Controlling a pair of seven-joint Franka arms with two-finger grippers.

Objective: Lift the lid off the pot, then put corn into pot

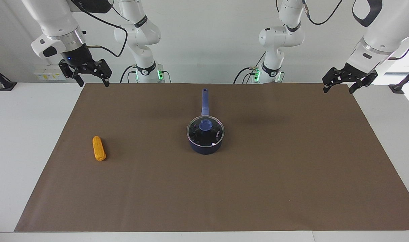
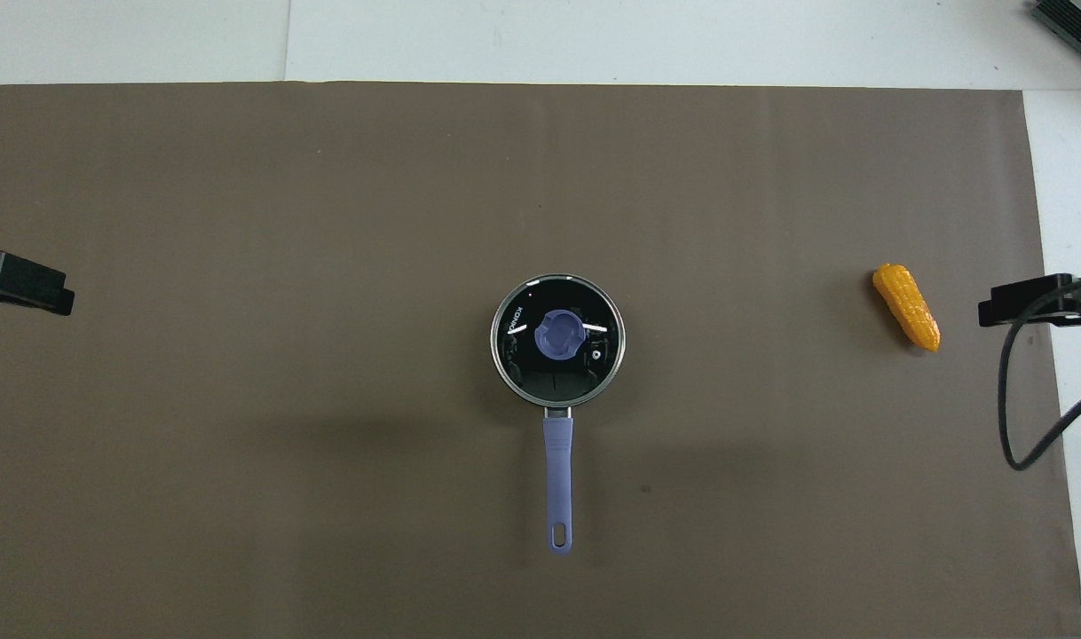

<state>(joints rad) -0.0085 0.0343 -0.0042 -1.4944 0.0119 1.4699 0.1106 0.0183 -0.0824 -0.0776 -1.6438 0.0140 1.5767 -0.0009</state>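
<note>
Status: no step of the task has begun; the lid (image 1: 205, 130) sits seated on the pot (image 1: 205, 146), its blue knob (image 1: 205, 125) at the centre, and the corn (image 1: 99, 148) lies on the brown mat (image 1: 291, 174).

Right gripper (image 1: 92, 77): raised over the mat's edge at the right arm's end of the table; fingers spread; nothing between them; the corn lies on the mat below it and about as far out from the robots, near this gripper's end; the pot stands well apart from it, toward the table's middle.

Left gripper (image 1: 338, 84): raised over the mat's edge at the left arm's end; fingers spread; holding nothing; the pot is well apart from it, toward the middle; the arm waits.

Pot orientation: the handle (image 1: 205, 101) points straight toward the robots, midway between the two grippers.

Judged next move: lid removal comes first; one gripper must travel to the centre, come down over the knob with fingers spread, and close on it; the lift should be vertical, so that the metal rim clears the pot without dragging it; the right gripper is the better placed for the corn afterwards.
</note>
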